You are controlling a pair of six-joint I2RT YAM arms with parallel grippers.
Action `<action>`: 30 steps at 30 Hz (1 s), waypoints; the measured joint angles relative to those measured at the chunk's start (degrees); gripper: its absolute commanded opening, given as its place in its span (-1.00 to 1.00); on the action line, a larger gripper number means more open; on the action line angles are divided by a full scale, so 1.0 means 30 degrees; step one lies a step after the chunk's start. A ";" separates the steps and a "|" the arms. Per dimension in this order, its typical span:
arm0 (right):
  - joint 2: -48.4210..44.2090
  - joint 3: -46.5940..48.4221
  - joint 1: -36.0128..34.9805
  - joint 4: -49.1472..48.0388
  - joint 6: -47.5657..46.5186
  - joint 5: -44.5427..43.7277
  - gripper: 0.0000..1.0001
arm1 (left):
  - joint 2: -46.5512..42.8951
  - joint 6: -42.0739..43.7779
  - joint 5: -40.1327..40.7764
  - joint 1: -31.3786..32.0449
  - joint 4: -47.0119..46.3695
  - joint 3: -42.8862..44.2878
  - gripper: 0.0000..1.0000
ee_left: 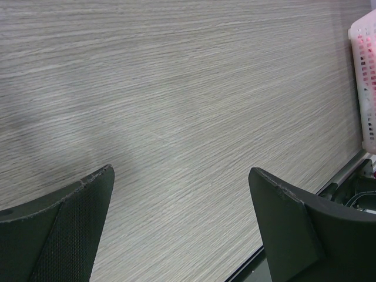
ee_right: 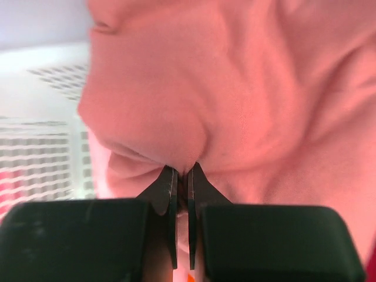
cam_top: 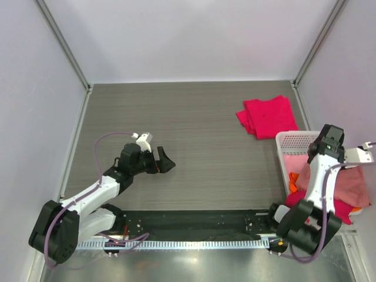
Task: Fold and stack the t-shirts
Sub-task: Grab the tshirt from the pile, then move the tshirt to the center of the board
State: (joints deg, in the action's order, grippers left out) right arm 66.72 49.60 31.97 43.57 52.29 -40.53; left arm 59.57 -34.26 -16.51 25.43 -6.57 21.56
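A folded crimson-red t-shirt (cam_top: 267,116) lies on the table at the back right. A white lattice basket (cam_top: 286,141) at the right edge holds a salmon-pink t-shirt (cam_top: 352,187), with red cloth (cam_top: 298,197) and a bit of orange cloth (cam_top: 292,179) under it. My right gripper (ee_right: 183,170) is over the basket and shut on a fold of the salmon-pink t-shirt (ee_right: 235,100). My left gripper (cam_top: 163,161) is open and empty, low over bare table at the left; its fingers (ee_left: 70,226) frame bare wood grain in the left wrist view.
The basket's wall also shows in the left wrist view (ee_left: 365,76) and the right wrist view (ee_right: 47,117). A black mounting strip (cam_top: 194,223) runs along the near edge between the arm bases. White walls enclose the table on three sides.
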 measured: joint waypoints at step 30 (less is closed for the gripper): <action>0.2164 1.8950 -0.9202 0.6543 -0.4313 1.3391 -0.97 | 0.0313 -0.0007 0.0000 0.0000 -0.0022 0.0007 0.92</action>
State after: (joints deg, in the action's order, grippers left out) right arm 73.21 106.45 4.36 63.20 39.35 -0.36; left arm 60.51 -34.28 -16.51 25.43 -6.63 21.58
